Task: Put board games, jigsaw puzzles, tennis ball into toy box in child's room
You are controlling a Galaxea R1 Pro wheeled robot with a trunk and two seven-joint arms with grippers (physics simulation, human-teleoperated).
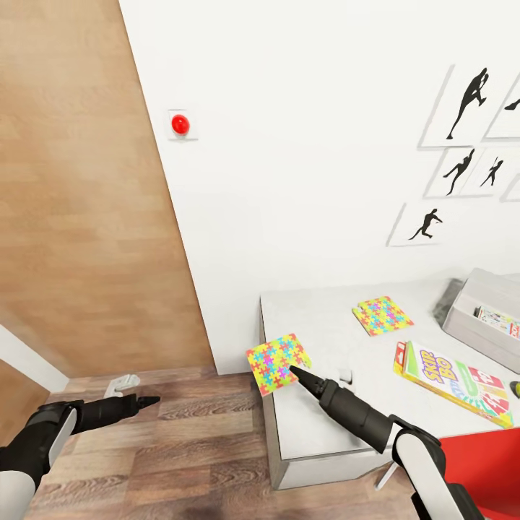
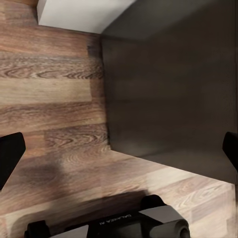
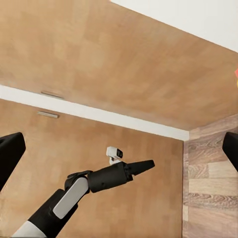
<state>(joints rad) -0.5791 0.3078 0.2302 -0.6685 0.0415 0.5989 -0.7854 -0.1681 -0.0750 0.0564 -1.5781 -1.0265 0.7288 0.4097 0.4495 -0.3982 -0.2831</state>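
On the pale table [image 1: 325, 426], one jigsaw puzzle [image 1: 278, 363] sticks out past the left edge, and the tip of my right gripper [image 1: 295, 373] is at its near side. In the right wrist view that gripper [image 3: 119, 148] has its fingers wide apart with nothing between them. A second jigsaw puzzle [image 1: 382, 315] lies flat farther back. A green-and-red lettered board game [image 1: 458, 381] lies to the right, with the tennis ball [image 1: 516, 388] at the picture's edge. The grey toy box [image 1: 477, 296] holds another printed box [image 1: 498, 321]. My left gripper [image 1: 148, 399] hangs open over the floor.
A red chair [image 1: 484, 469] stands at the near right beside the table. A wooden door [image 1: 79, 217] fills the left side, and the small white camera on my left wrist shows low in front of it. The left wrist view looks at plank floor and a dark cabinet side [image 2: 168, 99].
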